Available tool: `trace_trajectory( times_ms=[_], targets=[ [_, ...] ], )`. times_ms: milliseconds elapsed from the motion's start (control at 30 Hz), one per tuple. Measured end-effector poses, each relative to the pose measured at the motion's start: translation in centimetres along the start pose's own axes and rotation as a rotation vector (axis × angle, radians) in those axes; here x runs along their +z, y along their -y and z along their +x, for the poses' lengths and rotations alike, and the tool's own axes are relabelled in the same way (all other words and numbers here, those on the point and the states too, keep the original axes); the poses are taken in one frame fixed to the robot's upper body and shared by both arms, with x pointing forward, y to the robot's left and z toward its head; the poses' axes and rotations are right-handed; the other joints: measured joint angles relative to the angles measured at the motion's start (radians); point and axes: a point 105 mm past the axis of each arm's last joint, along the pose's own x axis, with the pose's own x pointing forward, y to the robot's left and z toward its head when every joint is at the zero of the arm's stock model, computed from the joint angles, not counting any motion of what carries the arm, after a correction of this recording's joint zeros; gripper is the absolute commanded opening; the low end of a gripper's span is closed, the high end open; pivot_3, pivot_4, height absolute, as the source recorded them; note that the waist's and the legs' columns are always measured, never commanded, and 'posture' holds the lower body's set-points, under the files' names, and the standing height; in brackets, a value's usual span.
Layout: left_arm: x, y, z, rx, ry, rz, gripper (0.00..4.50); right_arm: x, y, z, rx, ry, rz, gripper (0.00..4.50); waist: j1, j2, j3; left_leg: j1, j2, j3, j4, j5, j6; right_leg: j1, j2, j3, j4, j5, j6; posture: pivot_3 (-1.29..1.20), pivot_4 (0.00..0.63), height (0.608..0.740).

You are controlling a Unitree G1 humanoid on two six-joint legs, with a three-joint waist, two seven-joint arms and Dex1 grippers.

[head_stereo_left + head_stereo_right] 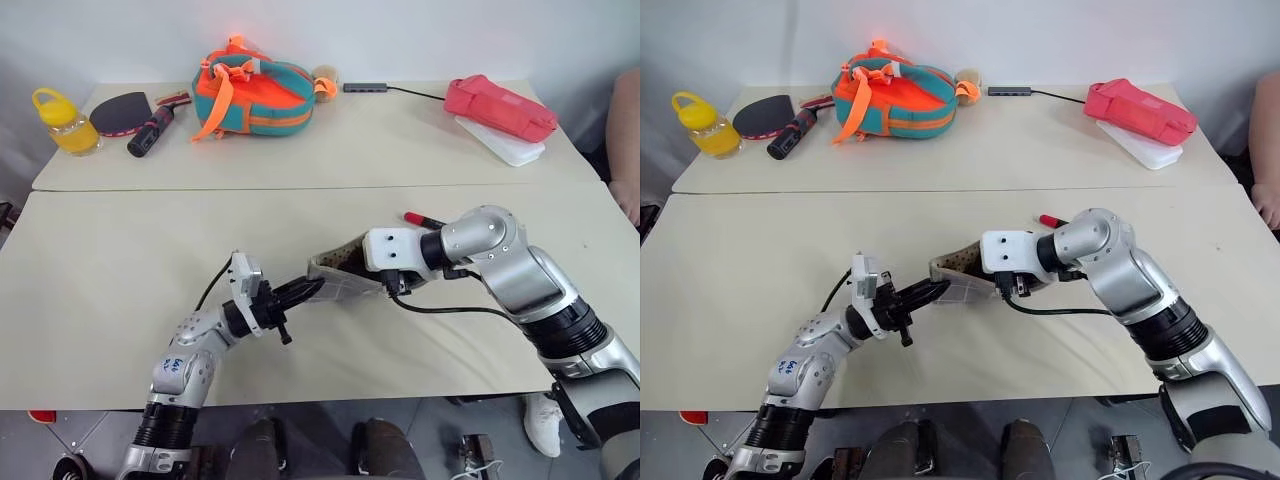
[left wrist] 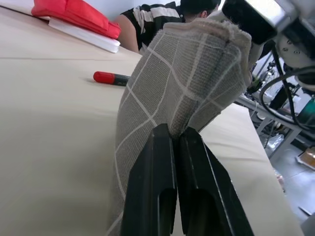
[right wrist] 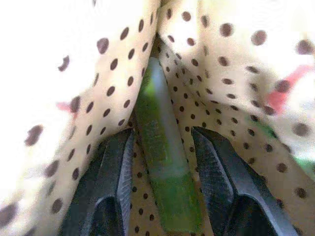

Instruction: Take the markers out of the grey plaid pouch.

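The left gripper (image 1: 300, 291) pinches the pouch (image 1: 338, 276). The right gripper (image 1: 388, 283) reaches into its mouth. A marker (image 1: 423, 220) lies behind

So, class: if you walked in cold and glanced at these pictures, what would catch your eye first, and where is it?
The grey plaid pouch, held up mid-table: the left gripper pinches one end and the right gripper reaches into its dotted lining, fingers open either side of the lime green marker. The red-capped marker lies on the table just beyond.
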Motion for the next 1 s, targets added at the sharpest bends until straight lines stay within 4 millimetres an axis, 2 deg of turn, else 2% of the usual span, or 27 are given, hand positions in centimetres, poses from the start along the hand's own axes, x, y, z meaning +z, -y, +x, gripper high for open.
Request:
trace_trajectory(
  times_ms=[467,500,567,600,700,1000],
  targets=[
    [-0.4,0.2,0.0,-0.003,-0.015,-0.015,0.0,-1.4,-0.1,1.9,-0.016,-0.047,-0.04,1.92,-0.007,0.0,0.0,0.001,0.0,0.0,0.0,0.0,0.0,0.0,0.0,0.0,0.0,0.0,0.0,0.0,0.15,0.74],
    [-0.5,0.2,0.0,-0.002,-0.015,-0.015,0.0,-1.4,-0.1,1.9,-0.015,-0.046,-0.04,1.55,-0.008,0.0,0.0,0.001,0.0,0.0,0.0,0.0,0.0,0.0,0.0,0.0,0.0,0.0,0.0,0.0,0.15,0.74],
    [-0.5,0.2,0.0,-0.002,-0.016,-0.016,0.0,-1.4,-0.3,1.9,-0.01,-0.045,-0.041,1.09,-0.009,0.0,0.0,0.001,0.0,0.0,0.0,0.0,0.0,0.001,0.0,0.0,0.0,0.0,0.0,0.0,0.15,0.74],
    [-0.6,0.3,-0.1,-0.002,-0.017,-0.017,0.0,-1.4,-0.3,1.8,-0.009,-0.043,-0.038,1.07,-0.009,0.0,0.0,0.001,0.0,0.0,0.0,0.0,0.0,0.001,0.0,0.0,0.0,0.0,0.0,0.0,0.15,0.74],
    [-0.5,0.4,-0.1,-0.003,-0.016,-0.013,0.0,-1.4,-0.3,1.2,-0.004,-0.039,-0.025,1.07,-0.007,0.0,0.0,0.001,0.0,0.0,0.0,0.0,0.0,0.0,0.0,0.0,0.0,0.0,0.0,0.0,0.15,0.74],
    [-0.3,0.5,-0.1,0.002,-0.011,0.01,0.0,-0.4,0.1,-2.6,-0.024,0.019,0.043,1.07,0.003,0.0,0.0,0.0,0.0,0.0,0.0,0.0,0.0,0.0,0.0,0.0,-0.001,0.0,0.0,0.0,0.15,0.74]
  ],
)
